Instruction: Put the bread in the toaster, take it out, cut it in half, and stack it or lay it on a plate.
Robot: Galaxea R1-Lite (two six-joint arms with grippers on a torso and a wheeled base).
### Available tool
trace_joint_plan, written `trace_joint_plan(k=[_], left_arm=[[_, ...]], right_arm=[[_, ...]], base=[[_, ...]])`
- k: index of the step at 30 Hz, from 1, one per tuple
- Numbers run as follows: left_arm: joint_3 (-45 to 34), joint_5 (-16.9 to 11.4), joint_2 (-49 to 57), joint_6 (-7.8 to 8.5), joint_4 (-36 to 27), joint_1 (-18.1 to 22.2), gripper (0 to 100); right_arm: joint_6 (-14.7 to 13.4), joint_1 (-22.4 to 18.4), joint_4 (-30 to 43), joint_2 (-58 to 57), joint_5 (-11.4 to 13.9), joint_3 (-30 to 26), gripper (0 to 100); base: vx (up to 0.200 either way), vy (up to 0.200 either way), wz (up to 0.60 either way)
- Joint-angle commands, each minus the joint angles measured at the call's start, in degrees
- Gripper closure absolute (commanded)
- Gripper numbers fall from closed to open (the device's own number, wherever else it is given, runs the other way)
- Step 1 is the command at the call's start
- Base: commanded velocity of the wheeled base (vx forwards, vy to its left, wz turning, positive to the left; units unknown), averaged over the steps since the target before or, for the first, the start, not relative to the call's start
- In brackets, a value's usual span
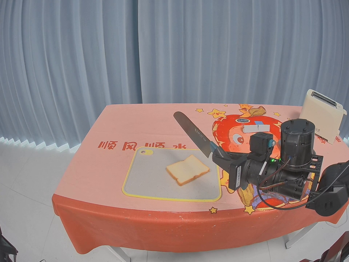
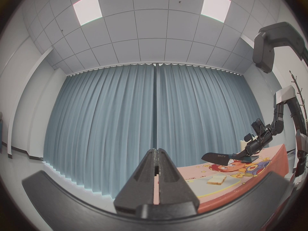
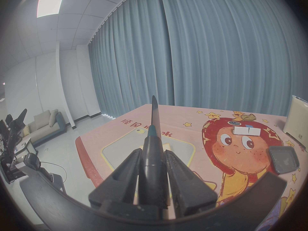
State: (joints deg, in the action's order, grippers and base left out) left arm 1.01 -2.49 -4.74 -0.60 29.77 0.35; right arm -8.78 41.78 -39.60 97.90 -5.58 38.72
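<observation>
1. The right gripper (image 1: 219,156) pinches a knife (image 1: 192,132) by its handle, with the blade raised over the cutting board's (image 1: 145,181) far right corner.
2. The bread (image 1: 188,169) lies flat on the board, towards its right side.
3. The toaster (image 1: 323,115) stands at the table's far right.
4. The left gripper (image 2: 156,153) is pressed together, empty.

You have bright, even light over the rounded table in its peach-pink printed cloth (image 1: 120,128); it comes from square white ceiling panels (image 2: 87,8) high above that table, two in the left wrist view and one (image 3: 49,5) in the right, each burnt out to plain white; shadows on the table are soft, a thin one beneath the pale square bread slice (image 1: 188,169); the long grey steel knife (image 1: 192,130) above the table carries a dull sheen; both wrist views bow straight lines and darken at their corners.
</observation>
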Motion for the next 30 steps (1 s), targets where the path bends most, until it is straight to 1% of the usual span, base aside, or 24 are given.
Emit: trace_joint_plan(k=[1, 3, 5, 6, 9, 11, 14, 18, 20, 22, 24, 27, 30], left_arm=[[-1.01, -0.77, -10.29, -0.02, 6.79, 0.00, 100], [-1.01, -0.85, -14.42, -0.11, 10.48, -0.09, 100], [-1.01, -1.12, -16.70, -0.19, 12.24, -0.09, 100], [-1.01, -2.00, -19.16, -0.11, 13.74, 0.00, 100], [-1.01, -3.05, -21.54, -0.02, 14.70, 0.09, 100], [-1.01, -3.14, -22.24, 0.07, 14.79, 0.00, 100], [-1.01, -3.23, -26.11, 0.07, 16.29, -0.44, 100], [-1.01, -3.23, -31.64, -0.02, 20.86, -2.29, 100], [-0.40, -3.67, -34.19, -0.19, 22.44, -3.61, 100], [1.36, -4.81, -36.13, -0.37, 22.61, -5.54, 100], [4.53, -5.25, -37.62, -0.28, 21.56, -7.03, 100], [7.95, -5.60, -39.99, -0.11, 20.33, -7.65, 100], [12.26, -7.27, -42.46, -0.11, 18.39, -7.65, 100]], right_arm=[[-0.01, 0.23, -0.04, 0.01, 0.05, -0.13, 100], [-0.01, 0.23, -0.13, 0.01, -0.04, -0.13, 100], [-0.01, 0.23, -0.31, 0.10, -0.04, -0.13, 100], [-0.01, 0.23, -0.40, 0.10, -0.04, -0.13, 100], [-0.01, 0.23, -0.22, 0.01, -0.04, -0.13, 100], [-0.01, 0.23, -0.13, -0.08, -0.04, -0.13, 100], [-0.01, 0.23, -0.13, -0.08, -0.04, -0.13, 100], [-0.01, 0.32, -0.04, 0.01, -0.13, -0.22, 100], [-0.01, 0.32, -0.40, 0.10, -0.04, -0.22, 100], [-0.01, 0.32, -0.31, 0.18, -0.04, -0.13, 100], [-0.01, 0.32, -0.22, 0.27, -0.04, -0.22, 100], [-0.01, 0.23, 0.04, 0.10, -0.04, -0.22, 100], [-0.01, 0.32, 0.13, 0.10, -0.04, -0.31, 100]], base=[[0.000, 0.000, 0.00], [0.000, 0.000, 0.00], [0.000, 0.000, 0.00], [0.000, 0.000, 0.00], [0.000, 0.000, 0.00], [0.000, 0.000, 0.00], [0.000, 0.000, 0.00], [0.000, 0.000, 0.00], [0.000, 0.000, 0.00], [0.000, 0.000, 0.00], [0.000, 0.000, 0.00], [0.000, 0.000, 0.00], [0.000, 0.000, 0.00]])
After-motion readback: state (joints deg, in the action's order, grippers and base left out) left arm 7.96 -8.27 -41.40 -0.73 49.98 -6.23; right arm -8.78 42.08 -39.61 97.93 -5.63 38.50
